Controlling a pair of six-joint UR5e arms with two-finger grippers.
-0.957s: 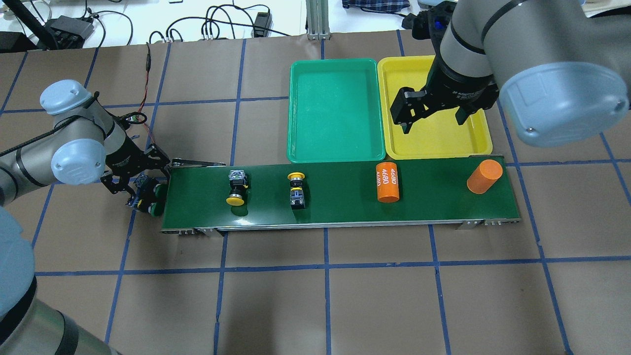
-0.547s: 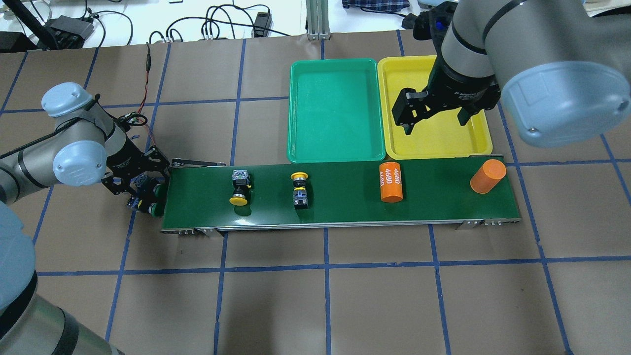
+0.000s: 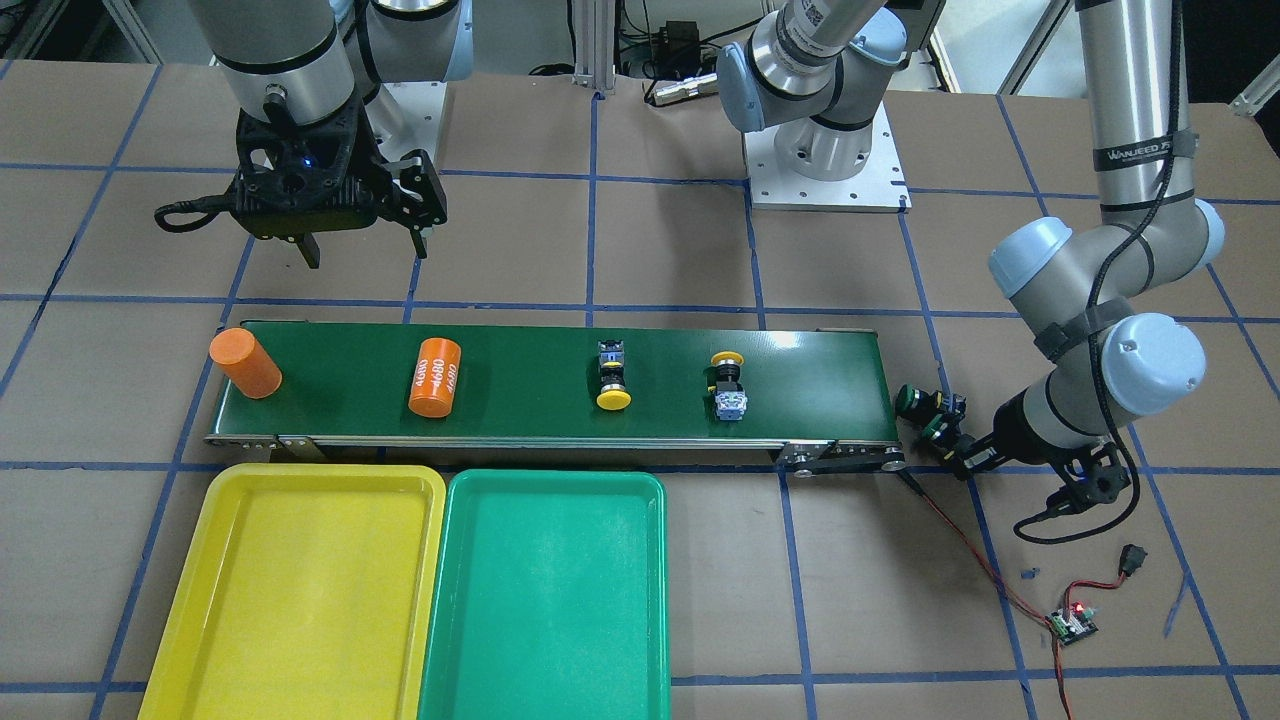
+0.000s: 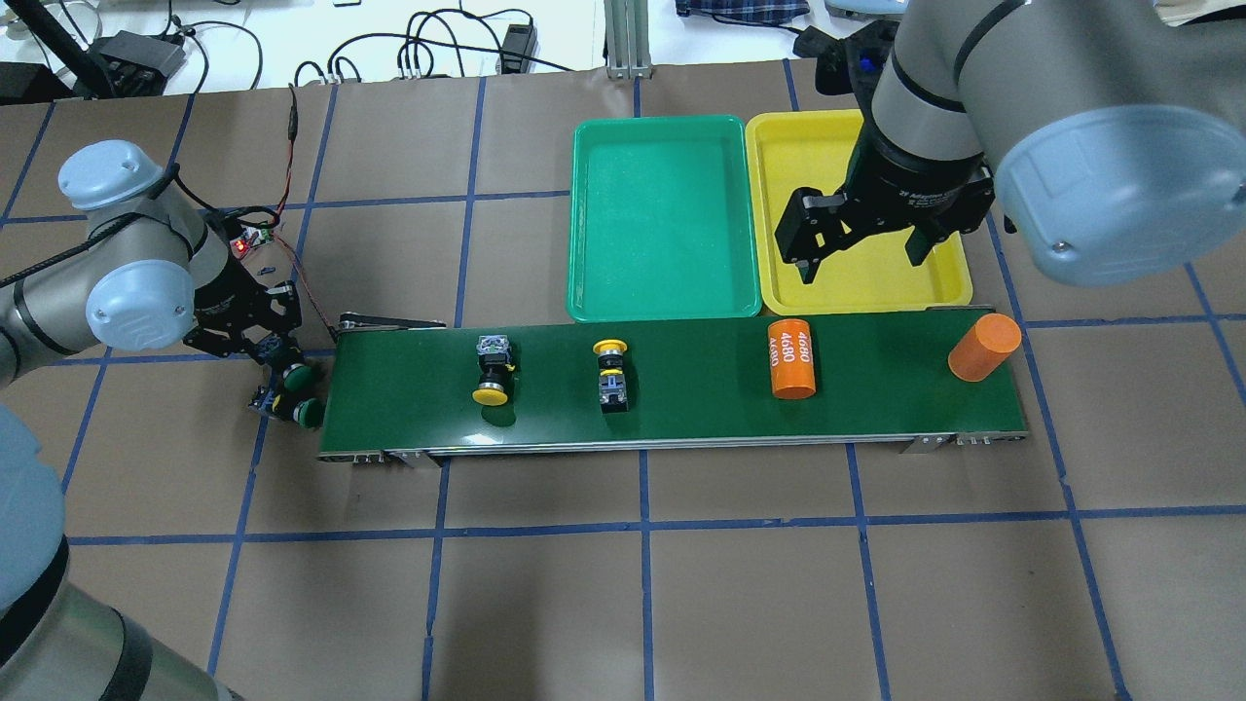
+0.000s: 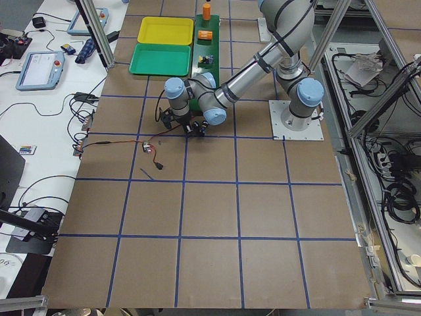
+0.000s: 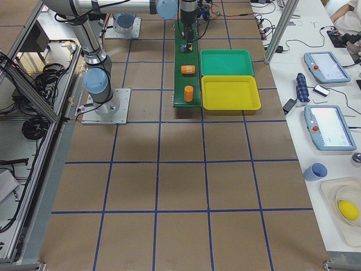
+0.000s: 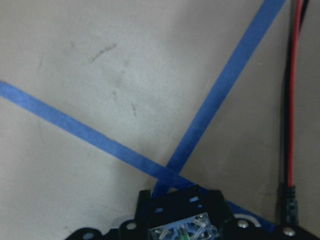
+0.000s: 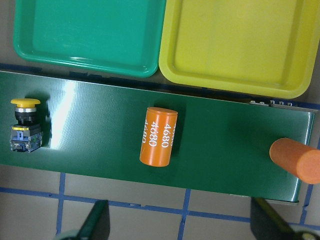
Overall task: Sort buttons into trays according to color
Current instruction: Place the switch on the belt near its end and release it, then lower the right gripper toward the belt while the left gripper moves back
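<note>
The belt (image 4: 701,414) runs left to right across the table (image 4: 642,584). Just off its left end, on the table, two green buttons (image 4: 295,393) lie close together with their caps towards the belt. The left gripper (image 4: 275,341) sits low at their far side. In the left wrist view a grey-blue button end shows at the bottom edge between black gripper parts, but I cannot tell whether the jaws are clamped on it or only beside it. On the belt's left half the left yellow button (image 4: 493,370) lies on its side with its cap towards the near edge. The right yellow button (image 4: 611,375), near it but apart, lies with its cap towards the far edge. Further right a lying cylinder (image 4: 791,357), orange with white digits, points across the belt, and a standing cylinder (image 4: 983,348) is at the right end. Just beyond the belt's far edge the green tray (image 4: 665,219) and, to its right, the yellow tray (image 4: 788,166) lie side by side. The right gripper (image 4: 864,261) hovers above the belt's right half, jaws wide apart and holding nothing. Far left, a red wire (image 7: 293,100) runs from the belt's end to a small board (image 3: 1072,623).
</note>
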